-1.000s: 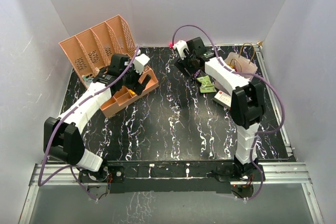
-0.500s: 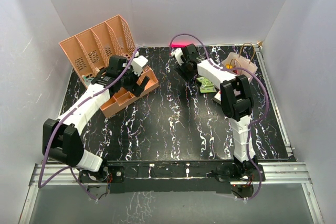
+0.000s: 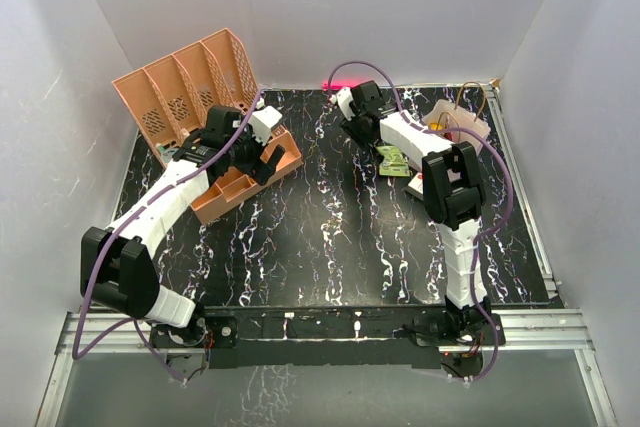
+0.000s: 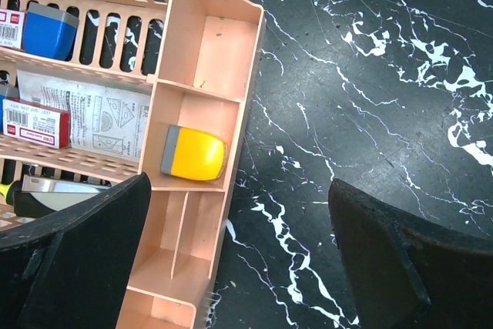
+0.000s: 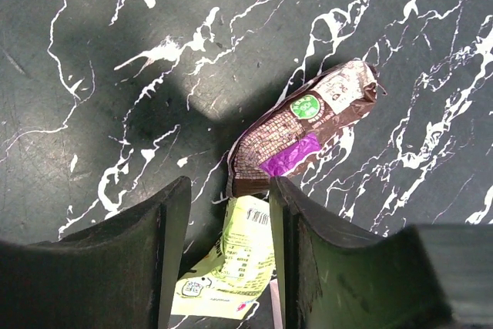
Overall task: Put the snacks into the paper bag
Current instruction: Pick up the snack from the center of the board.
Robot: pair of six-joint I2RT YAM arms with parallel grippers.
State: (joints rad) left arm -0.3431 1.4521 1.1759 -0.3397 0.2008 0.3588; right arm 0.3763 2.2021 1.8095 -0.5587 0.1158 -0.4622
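Jaws of right tool (image 5: 226, 194) narrower than before, straddling brown packet (image 5: 308, 125) end, left tool (image 4: 239, 190) wide, unmoved.

No wording reads clearly here. The brown packet (image 5: 308, 132) shows a round green badge and a purple band, the yellow-green packet (image 5: 239, 267) a barcode. The red-and-white box (image 4: 35, 122) carries a barcode label, its lettering too small.

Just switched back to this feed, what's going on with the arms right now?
The right claw hangs low over a brown snack packet and a yellow-green packet lying together on the table, fingers open either side of the brown one's end, nothing gripped yet. The paper bag stands nearby to the right. The left claw is wide open over the peach organiser, holding nothing.
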